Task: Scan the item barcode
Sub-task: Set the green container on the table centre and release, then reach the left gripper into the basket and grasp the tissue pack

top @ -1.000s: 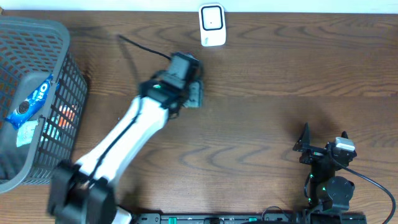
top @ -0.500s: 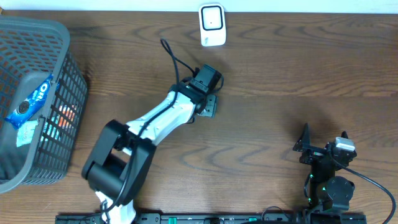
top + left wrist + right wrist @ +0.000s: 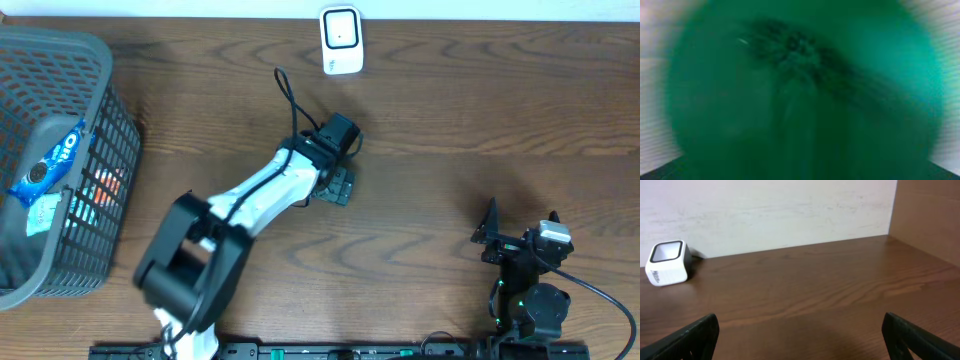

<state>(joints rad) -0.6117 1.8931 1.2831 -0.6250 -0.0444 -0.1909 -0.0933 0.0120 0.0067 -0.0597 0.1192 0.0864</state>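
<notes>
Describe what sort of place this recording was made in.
Probably a mock shop checkout set up on a wooden table: a small white barcode scanner stands at the far edge, and a grey shopping basket at one side holds an Oreo pack.

The one piece of wording that can be made out sits on the blue packet [image 3: 48, 165] in the grey basket [image 3: 118, 140] — white letters on blue that read as OREO, small and slanted in the overhead view. The white scanner [image 3: 341, 40] bears a short dark line of print on its side face — too small to read from overhead or from the right wrist. The left wrist view is a green blur with nothing legible.
</notes>
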